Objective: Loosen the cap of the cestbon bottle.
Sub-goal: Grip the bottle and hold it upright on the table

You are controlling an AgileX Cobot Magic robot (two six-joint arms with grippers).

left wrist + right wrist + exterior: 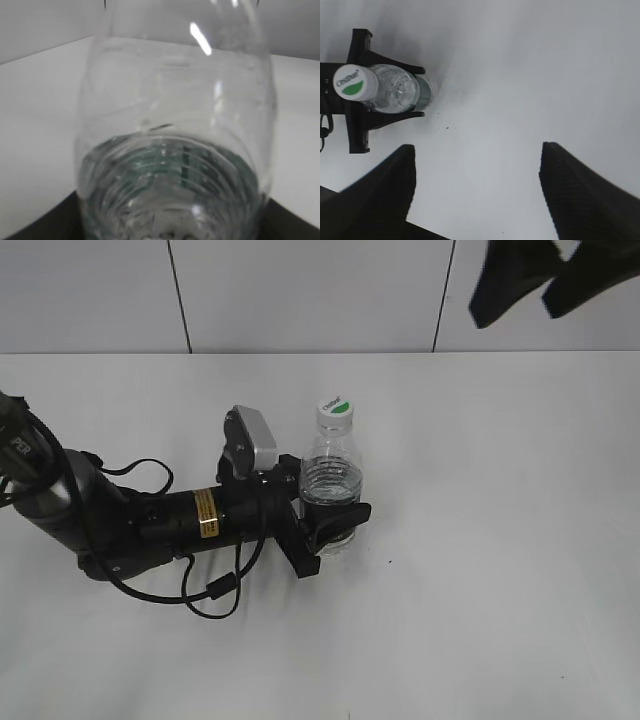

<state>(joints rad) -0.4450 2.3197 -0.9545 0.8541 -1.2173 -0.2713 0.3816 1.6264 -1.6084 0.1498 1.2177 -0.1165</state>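
Observation:
The cestbon bottle [333,480] stands upright on the white table, clear and ribbed, with its green label low down. Its white cap [336,412] with a green patch is on top. My left gripper [330,515] is shut on the bottle's lower body, one finger on each side. The left wrist view is filled by the bottle [175,150]. My right gripper [545,285] is open and empty, high at the top right. The right wrist view looks down between its open fingers [477,155] and shows the bottle [400,95], the cap [353,82] and the left fingers at upper left.
The left arm [130,520] with looping black cables lies across the table's left side. A white tiled wall [300,290] stands behind the table's far edge. Bare white table [500,540] spreads right of the bottle.

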